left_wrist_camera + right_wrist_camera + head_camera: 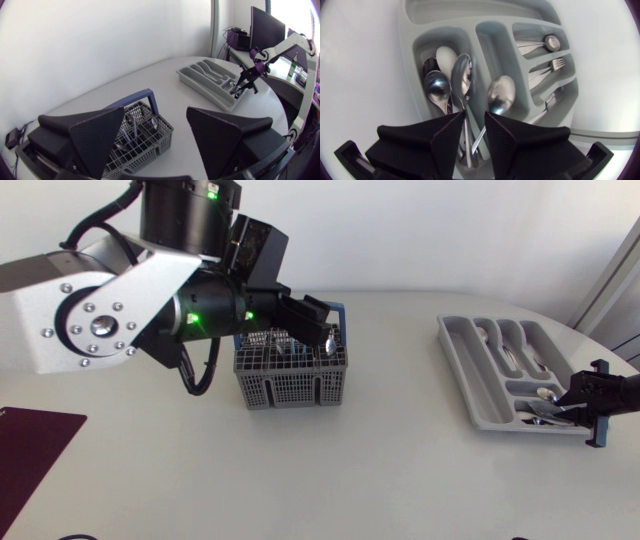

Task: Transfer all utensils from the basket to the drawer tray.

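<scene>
- Left gripper: hangs over the basket at table centre, fingers spread wide, nothing between them.
- Right gripper: sits low at the near end of the drawer tray, well apart from the basket. Clamp state: cannot tell, since contact with the handle is hidden.
- Item group 1: utensils in the basket, count unclear. Stand upright or nearly so, long axis vertical. Upper end not identifiable.
- Item group 2: spoon at the right gripper. Long axis follows the tray compartments, slightly oblique. Bowl points away from the right gripper toward the tray's far end, handle points back into the gripper. Appears to cross the divider between 2 compartments.
- Neighbouring spoons lie just beside it, bowls likewise away from the gripper.
- Risk 1: spoon comes to rest on the divider instead of flat in 1 compartment. Cause: oblique axis at release.
- Risk 2: neighbouring spoons get dragged out on withdrawal. Cause: handles crowded close under the right gripper.
- Risk 3: basket tips or slides. Cause: a wide-open left gripper striking the rim or the blue handle on descent.
- Risk 4: 2 utensils picked at once. Cause: upright items packed close together.
</scene>
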Controlling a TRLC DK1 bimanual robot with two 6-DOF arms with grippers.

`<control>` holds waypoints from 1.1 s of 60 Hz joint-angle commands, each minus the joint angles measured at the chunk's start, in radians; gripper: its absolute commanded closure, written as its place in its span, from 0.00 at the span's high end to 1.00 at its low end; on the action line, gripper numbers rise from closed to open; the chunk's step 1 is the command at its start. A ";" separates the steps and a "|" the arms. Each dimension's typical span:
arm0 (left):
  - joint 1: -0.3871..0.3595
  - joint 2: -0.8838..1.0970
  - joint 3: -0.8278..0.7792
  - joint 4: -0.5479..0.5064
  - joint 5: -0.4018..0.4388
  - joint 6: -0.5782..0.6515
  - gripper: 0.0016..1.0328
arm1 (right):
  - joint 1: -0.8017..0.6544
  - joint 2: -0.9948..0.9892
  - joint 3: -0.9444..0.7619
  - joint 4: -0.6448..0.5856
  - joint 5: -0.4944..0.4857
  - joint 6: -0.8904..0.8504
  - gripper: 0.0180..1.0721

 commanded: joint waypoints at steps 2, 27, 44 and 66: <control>-0.012 0.007 -0.024 0.010 0.012 0.005 0.84 | -0.025 -0.028 0.026 -0.046 -0.031 -0.037 0.47; -0.018 0.008 -0.022 0.009 0.012 0.005 0.84 | -0.048 0.066 0.147 -0.154 -0.052 0.074 0.47; -0.022 0.008 -0.022 0.009 0.012 0.005 0.84 | -0.051 0.130 0.175 -0.189 -0.052 0.143 0.46; -0.022 0.004 -0.025 0.009 0.010 0.005 0.84 | -0.051 0.172 0.178 -0.192 -0.050 0.169 0.11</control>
